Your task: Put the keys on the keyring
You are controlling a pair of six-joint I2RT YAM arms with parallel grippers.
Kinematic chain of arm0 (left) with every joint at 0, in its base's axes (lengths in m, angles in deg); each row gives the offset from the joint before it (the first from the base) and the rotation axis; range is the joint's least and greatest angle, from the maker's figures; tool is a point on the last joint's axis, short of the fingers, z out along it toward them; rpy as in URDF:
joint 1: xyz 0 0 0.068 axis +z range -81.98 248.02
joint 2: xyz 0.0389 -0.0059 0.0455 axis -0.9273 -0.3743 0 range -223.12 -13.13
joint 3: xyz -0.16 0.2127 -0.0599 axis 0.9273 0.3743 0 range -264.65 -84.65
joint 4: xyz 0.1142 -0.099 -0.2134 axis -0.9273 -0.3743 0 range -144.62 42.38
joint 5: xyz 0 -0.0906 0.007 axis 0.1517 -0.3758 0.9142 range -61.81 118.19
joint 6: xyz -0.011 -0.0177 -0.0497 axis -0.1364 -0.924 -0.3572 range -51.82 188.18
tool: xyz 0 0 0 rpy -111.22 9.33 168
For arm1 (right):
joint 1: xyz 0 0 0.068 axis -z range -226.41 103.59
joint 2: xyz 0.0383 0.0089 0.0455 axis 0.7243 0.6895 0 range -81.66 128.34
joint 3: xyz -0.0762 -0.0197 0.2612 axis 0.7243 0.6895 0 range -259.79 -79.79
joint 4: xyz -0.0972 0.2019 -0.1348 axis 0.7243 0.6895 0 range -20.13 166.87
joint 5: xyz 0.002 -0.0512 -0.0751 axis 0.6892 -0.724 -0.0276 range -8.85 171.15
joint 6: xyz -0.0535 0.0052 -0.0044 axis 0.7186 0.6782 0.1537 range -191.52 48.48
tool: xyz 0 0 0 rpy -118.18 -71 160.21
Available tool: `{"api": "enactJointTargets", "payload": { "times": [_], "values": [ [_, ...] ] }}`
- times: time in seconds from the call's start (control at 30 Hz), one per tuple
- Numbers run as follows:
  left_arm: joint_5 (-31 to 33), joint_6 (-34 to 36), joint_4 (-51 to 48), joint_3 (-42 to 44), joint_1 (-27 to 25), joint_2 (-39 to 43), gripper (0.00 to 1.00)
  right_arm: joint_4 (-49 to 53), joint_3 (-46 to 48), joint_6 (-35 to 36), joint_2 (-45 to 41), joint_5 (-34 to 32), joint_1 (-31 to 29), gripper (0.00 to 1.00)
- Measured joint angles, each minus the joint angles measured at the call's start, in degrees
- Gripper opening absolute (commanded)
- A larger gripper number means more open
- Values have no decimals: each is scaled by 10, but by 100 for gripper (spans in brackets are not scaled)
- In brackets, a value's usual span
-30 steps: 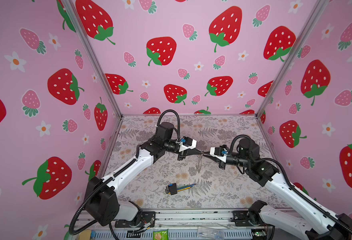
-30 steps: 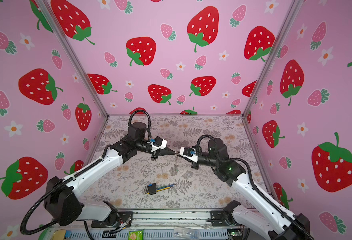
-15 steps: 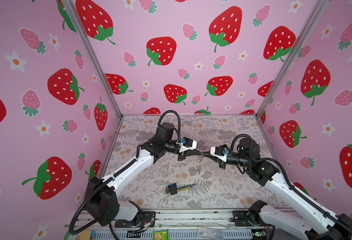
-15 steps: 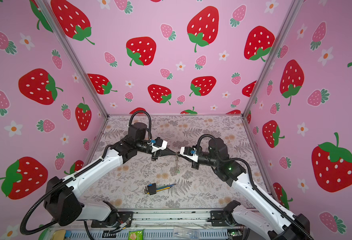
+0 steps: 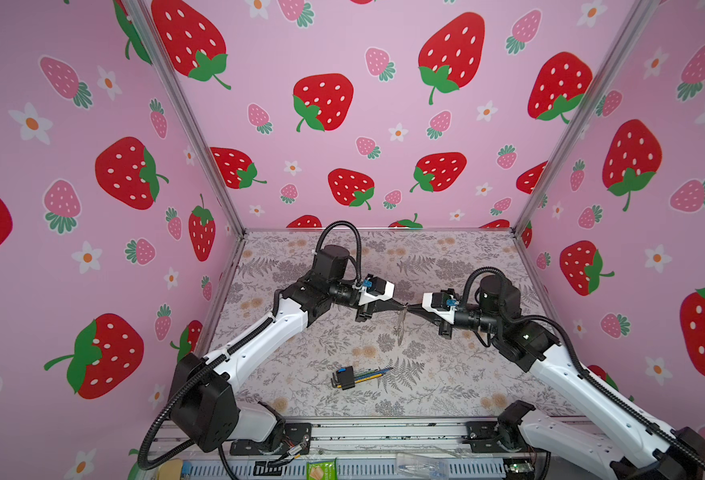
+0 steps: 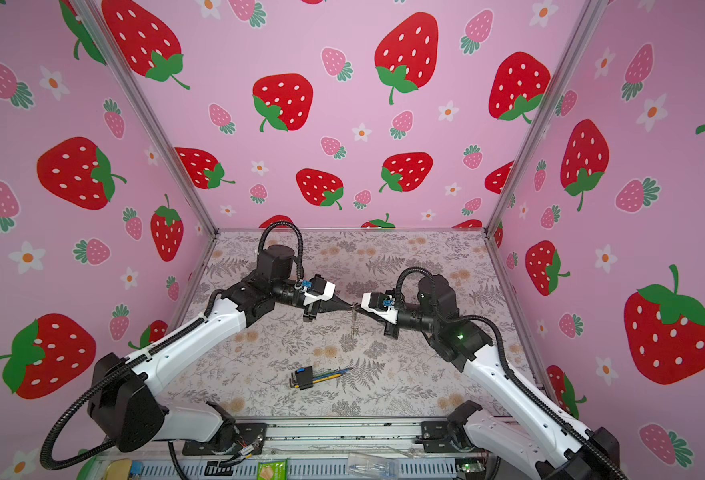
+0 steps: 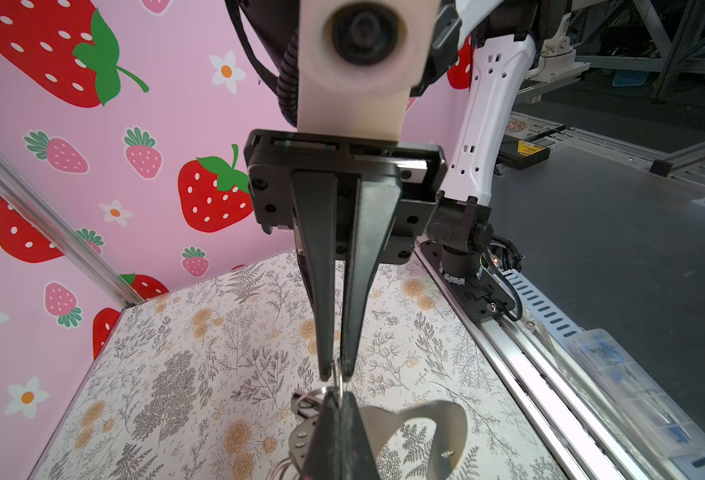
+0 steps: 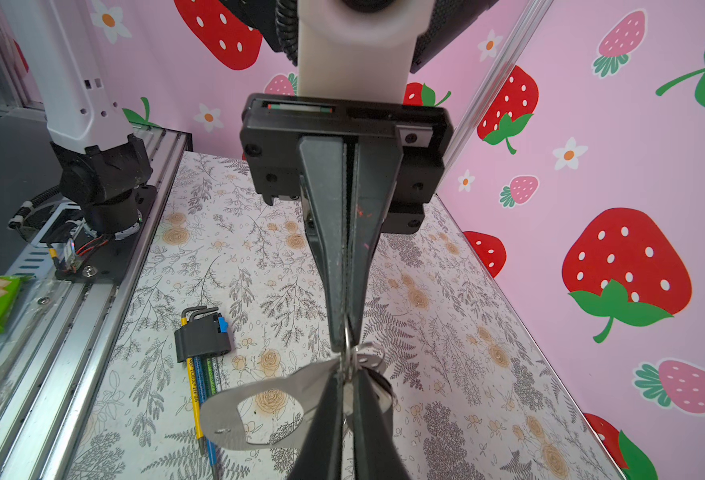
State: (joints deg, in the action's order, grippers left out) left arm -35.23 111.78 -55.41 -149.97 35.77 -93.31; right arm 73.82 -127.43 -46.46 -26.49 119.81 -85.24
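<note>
While both arms stretch inward with forearms roughly level above the surface [image 5: 458,374], we see the left pincer [image 5: 403,306] and the right pincer [image 5: 410,308] meet tip to tip. Each is pressed almost together, pinching a silvery ring of the keyring [image 5: 400,325], whose strap loop hangs below them.

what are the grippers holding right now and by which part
The keyring, by its small silvery ring: the left gripper and right gripper both pinch it, tip to tip, the rest hanging free below.
</note>
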Motion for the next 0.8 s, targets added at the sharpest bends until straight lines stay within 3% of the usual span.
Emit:
{"api": "enactJointTargets", "payload": {
  "times": [0.8],
  "values": [
    [20, 15, -12, 0, 1, 0, 0, 0, -7, -17, 21, 17, 5, 1]
  ]
}}
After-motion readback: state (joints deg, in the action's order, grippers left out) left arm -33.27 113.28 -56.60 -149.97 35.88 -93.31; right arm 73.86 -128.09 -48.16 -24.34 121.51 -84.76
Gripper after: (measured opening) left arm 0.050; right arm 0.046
